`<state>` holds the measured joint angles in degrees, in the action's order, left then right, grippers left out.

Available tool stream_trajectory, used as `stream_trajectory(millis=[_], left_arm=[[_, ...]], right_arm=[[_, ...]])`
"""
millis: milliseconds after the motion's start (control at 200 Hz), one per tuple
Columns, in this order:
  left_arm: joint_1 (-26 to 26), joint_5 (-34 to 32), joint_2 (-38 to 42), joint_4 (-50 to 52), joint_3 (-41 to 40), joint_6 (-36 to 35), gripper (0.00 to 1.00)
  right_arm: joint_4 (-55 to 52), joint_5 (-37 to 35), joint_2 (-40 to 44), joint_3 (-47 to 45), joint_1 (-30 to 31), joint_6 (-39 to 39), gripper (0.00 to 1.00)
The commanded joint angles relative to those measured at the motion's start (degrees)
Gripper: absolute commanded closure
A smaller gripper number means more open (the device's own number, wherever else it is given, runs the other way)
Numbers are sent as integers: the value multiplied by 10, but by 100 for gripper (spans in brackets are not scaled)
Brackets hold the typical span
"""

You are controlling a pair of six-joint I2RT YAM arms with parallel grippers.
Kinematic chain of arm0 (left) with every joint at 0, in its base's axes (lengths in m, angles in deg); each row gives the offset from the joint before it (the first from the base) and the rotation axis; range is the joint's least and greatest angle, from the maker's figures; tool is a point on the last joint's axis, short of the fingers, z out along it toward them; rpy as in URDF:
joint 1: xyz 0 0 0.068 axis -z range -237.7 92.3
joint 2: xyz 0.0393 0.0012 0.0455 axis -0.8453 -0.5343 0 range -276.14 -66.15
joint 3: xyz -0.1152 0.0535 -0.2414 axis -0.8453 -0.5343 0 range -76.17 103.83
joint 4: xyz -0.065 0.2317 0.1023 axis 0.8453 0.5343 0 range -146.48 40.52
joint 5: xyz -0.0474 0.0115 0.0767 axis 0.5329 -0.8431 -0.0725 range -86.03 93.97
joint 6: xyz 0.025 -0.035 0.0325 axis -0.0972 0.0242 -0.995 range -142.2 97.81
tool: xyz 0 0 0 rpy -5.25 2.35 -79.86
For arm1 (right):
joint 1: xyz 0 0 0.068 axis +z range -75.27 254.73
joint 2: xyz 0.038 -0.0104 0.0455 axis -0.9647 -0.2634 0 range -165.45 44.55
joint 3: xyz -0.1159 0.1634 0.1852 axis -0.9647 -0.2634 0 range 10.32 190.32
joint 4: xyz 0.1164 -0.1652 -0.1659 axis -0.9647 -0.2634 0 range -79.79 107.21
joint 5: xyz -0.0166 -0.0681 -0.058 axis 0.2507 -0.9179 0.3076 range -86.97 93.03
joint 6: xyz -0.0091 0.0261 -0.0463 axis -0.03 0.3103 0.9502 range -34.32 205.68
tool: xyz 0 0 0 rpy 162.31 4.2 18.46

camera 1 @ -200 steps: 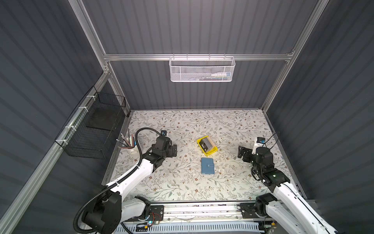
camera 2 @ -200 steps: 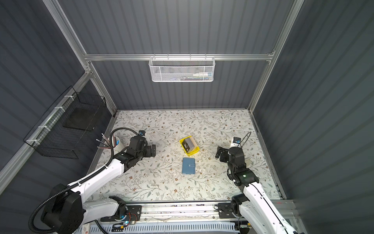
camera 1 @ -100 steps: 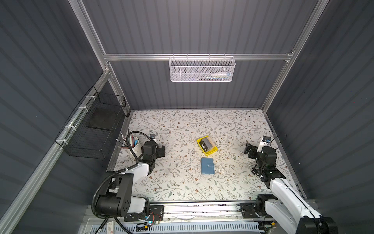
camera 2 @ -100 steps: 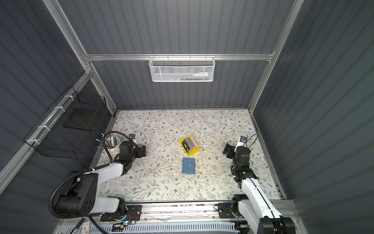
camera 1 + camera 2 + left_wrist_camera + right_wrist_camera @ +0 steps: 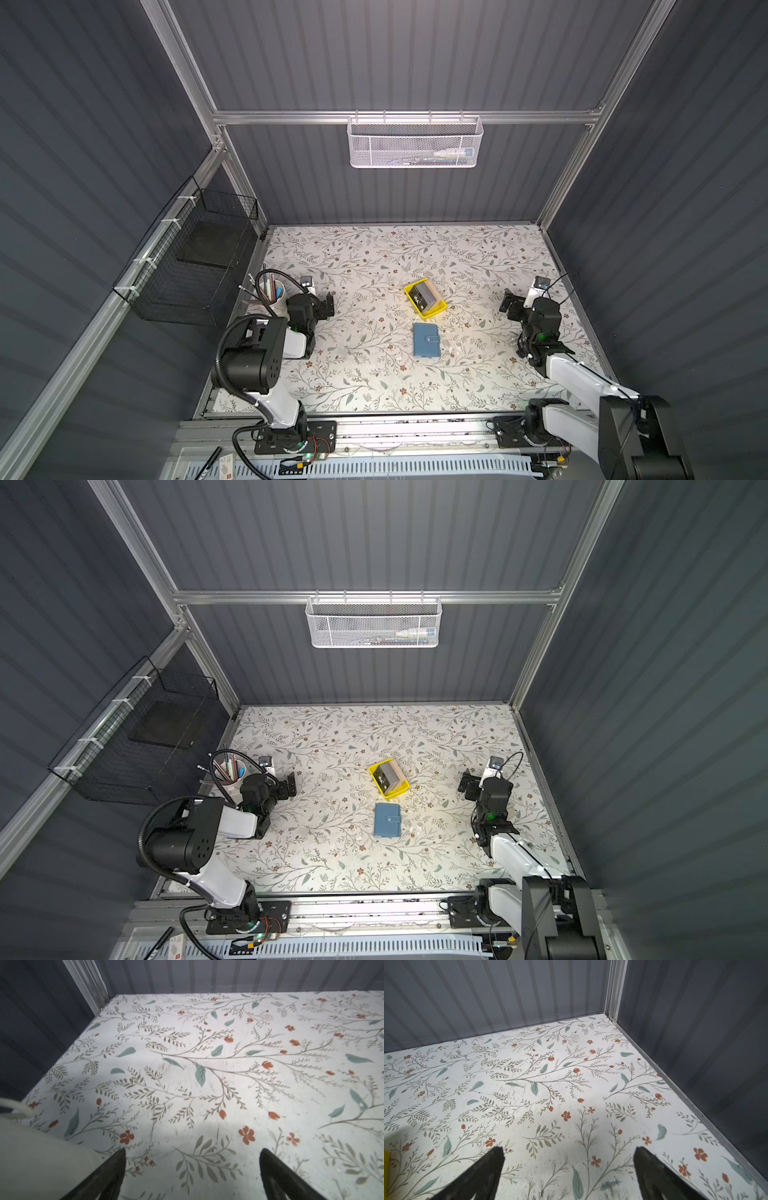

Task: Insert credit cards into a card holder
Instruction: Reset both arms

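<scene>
The blue card holder (image 5: pixel 427 340) (image 5: pixel 387 820) lies shut on the flowered table, its snap tab up. Just behind it, black credit cards (image 5: pixel 420 296) (image 5: pixel 383 777) are stacked in a yellow tray (image 5: pixel 435 313) (image 5: pixel 397 795). My left gripper (image 5: pixel 326 305) (image 5: pixel 289 788) sits low at the table's left side, far from both, open and empty (image 5: pixel 192 1153). Far off at the right side my right gripper (image 5: pixel 508 306) (image 5: pixel 464 786) is also open, with only bare table between its fingers (image 5: pixel 569 1151). The holder and cards are out of both wrist views.
A white cup of pens (image 5: pixel 277 296) (image 5: pixel 232 771) stands right beside the left gripper and fills a corner of the left wrist view (image 5: pixel 31 1157). A sliver of the yellow tray (image 5: pixel 386 1159) shows in the right wrist view. Dark walls close in the table.
Both arms have folded back from the middle: the left gripper moved left toward the cup, the right gripper moved right toward the wall. Holder, tray and cards have not moved.
</scene>
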<state>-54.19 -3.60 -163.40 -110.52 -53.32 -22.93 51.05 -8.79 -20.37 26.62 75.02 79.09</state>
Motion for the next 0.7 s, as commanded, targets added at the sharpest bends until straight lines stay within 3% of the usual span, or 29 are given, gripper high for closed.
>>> stream_trajectory(millis=[0, 335, 525, 695], left_arm=[[-6, 23, -5, 28, 40, -12, 0], [-5, 13, -11, 28, 46, -7, 0], [-5, 14, -11, 28, 47, -7, 0], [-5, 13, -11, 28, 47, -7, 0]], right_arm=[[58, -2, -25, 3, -5, 14, 1], [186, 27, -93, -2, -17, 25, 1], [331, 78, -199, -23, -31, 30, 1], [249, 101, -185, 8, -53, 7, 1]])
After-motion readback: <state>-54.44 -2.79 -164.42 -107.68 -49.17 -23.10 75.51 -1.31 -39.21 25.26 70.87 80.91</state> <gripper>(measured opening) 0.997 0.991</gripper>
